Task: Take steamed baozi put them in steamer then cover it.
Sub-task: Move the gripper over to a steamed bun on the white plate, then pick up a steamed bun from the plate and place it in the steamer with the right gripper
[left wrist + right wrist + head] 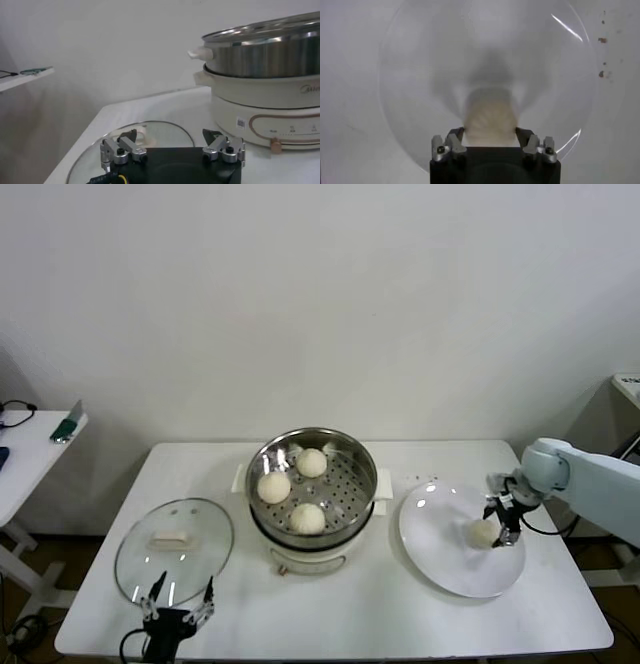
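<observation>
While three buns (307,517) sit in the steamer (312,484), the right gripper (500,526) clasps the last bun (484,532) on the plate (460,564); the left gripper (180,602) hangs over the lid (173,550). Left wrist: fingers (122,149) spread wide above the glass, steamer beside. Right wrist: fingers (455,142) press both sides of the bun.

A rectangular white table (400,624) fills the lower middle of the head view, set against a plain pale wall (320,294). On its top, at about four o'clock from centre, lies a flat round white plate (440,569). Beyond the table's nine o'clock edge stands a smaller white side table (25,459), with a small green and white object (66,427) near its corner and a black cable (12,406) at the far edge
</observation>
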`<move>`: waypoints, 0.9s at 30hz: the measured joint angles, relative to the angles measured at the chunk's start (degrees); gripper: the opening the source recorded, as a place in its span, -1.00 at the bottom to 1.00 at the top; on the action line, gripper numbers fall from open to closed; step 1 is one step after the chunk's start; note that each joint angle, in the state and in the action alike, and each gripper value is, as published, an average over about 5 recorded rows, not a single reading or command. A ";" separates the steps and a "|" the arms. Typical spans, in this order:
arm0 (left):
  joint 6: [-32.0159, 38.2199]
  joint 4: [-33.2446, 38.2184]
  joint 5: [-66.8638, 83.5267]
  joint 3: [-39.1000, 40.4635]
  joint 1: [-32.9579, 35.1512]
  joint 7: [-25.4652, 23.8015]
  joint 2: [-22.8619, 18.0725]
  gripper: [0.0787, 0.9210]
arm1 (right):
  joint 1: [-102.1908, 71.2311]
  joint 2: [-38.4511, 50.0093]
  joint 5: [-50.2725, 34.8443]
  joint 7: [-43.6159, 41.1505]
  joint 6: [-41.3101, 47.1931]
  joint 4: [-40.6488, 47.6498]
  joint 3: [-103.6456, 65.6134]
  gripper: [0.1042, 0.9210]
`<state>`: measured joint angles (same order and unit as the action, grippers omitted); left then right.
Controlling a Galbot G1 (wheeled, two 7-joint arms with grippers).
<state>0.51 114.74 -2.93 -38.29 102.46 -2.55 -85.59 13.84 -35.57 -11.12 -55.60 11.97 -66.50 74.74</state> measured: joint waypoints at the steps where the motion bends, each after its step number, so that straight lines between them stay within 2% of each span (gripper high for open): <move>1: 0.00 0.04 -0.03 0.01 0.01 0.00 0.00 0.77 | -0.13 0.03 0.09 0.02 0.03 -0.03 -0.16 0.36; 12: -0.30 0.47 -0.30 0.39 -0.06 0.01 -0.22 0.77 | 6.44 -0.03 -3.10 -0.20 0.26 -2.79 3.47 0.28; 27: -0.53 0.48 -0.20 0.78 -0.76 -0.07 0.42 0.77 | 39.08 -8.38 -22.28 -0.19 3.34 -15.47 21.28 0.28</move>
<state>-0.03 115.23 -3.13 -37.51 101.69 -2.63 -85.17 52.92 -43.95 -33.40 -55.79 15.31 -81.97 96.02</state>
